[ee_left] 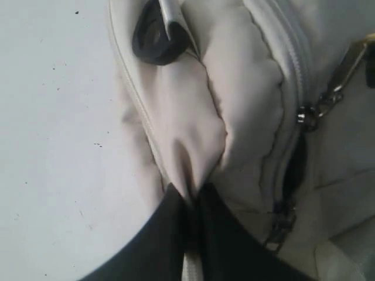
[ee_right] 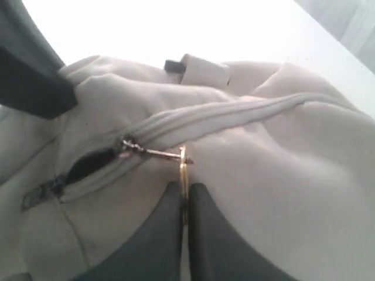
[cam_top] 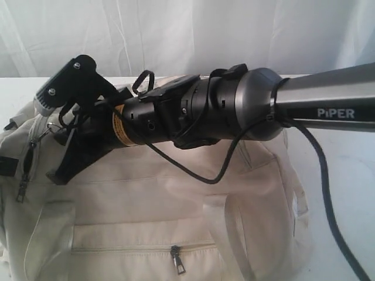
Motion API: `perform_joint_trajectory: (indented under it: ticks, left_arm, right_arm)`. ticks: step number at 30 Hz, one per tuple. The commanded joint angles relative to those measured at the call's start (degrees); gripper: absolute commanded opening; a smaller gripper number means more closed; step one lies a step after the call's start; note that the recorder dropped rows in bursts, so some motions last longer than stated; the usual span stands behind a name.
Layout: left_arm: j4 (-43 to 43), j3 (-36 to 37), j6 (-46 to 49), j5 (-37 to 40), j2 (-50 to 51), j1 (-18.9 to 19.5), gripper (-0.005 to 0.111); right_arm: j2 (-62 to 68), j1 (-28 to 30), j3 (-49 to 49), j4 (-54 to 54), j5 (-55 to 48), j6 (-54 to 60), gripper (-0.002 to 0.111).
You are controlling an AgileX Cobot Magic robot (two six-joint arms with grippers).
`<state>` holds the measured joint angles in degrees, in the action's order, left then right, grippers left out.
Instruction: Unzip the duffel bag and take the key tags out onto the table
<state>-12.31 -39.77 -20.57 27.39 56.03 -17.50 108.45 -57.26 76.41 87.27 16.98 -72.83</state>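
Duffel bag (cam_top: 146,205) lay on the white tabletop (ee_left: 53,146). Its cream fabric filled the lower half of the exterior frame, and the front pocket's zip pull (cam_top: 177,259) hung at the bottom centre. The right arm reached across the bag from the right edge of that frame to its left end at the middle left. In the right wrist view, the right hand (ee_right: 184,196) was pressed together on the metal zipper pull (ee_right: 183,170) of the top zipper. Just beyond the pull, a short dark gap (ee_right: 88,164) showed along the zipper. In the left wrist view, the left hand (ee_left: 190,202) was clamped on a puckered fold of the bag's fabric, beside the bare tabletop.
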Motion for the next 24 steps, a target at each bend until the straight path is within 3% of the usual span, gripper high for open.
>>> perform_joint_trajectory:
  ticks: [1, 6, 24]
  left_arm:
    - [1.8, -0.2, -0.1, 4.6, -0.6, 0.2, 0.0]
    - [2.0, -0.2, -0.1, 5.7, -0.6, 0.2, 0.0]
    - [2.0, -0.2, 0.6, 5.7, -0.6, 0.2, 0.0]
  right_arm:
    - [-0.1, 0.0, 4.7, -0.3, -3.6, 1.2, 0.0]
    - [2.7, 0.5, 10.6, -0.2, -9.2, 1.2, 0.0]
    - [13.8, 6.7, 22.8, -0.5, -10.7, 3.1, 0.0]
